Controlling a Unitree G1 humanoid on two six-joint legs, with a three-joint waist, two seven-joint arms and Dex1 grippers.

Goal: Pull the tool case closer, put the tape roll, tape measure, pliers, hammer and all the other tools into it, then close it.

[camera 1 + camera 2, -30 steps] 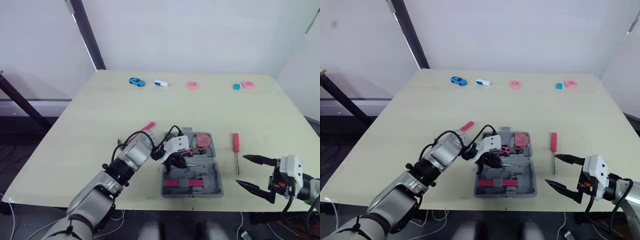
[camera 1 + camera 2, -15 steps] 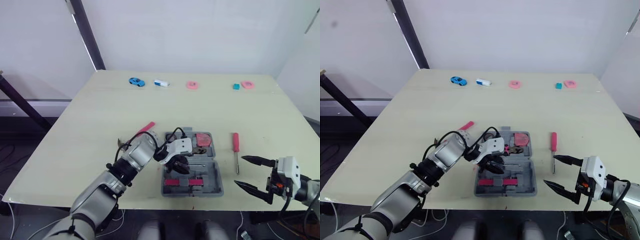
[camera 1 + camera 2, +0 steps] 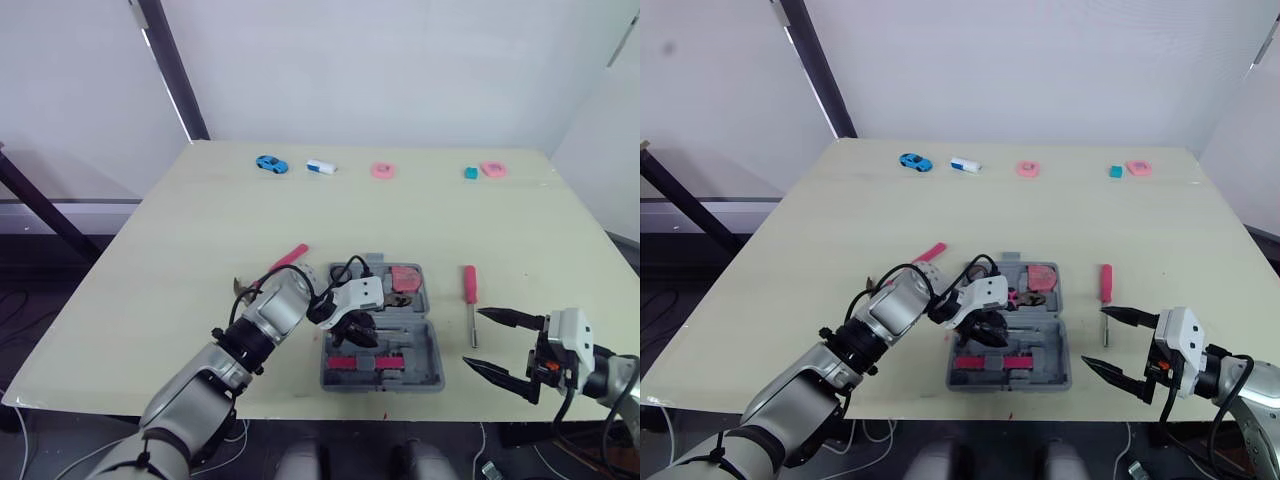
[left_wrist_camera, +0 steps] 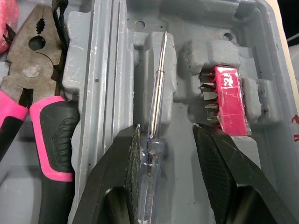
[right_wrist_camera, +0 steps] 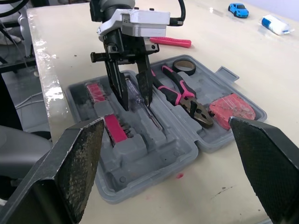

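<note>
Room as I see it from the head camera. Plain white wall (image 3: 400, 60) runs behind the work area, matte and unmarked. A second white wall face (image 3: 612, 110) angles in at the right. Main furniture is a pale cream wooden table (image 3: 200, 230) with a smooth top and a thin edge. A black slanted pole (image 3: 176, 70) rises behind its far left corner. A second dark slanted bar (image 3: 45, 205) crosses lower at the left. Dark floor (image 3: 40, 300) lies beyond the table's left edge, with loose thin cables (image 3: 15, 312) on it. Light falls soft and even across the tabletop.
</note>
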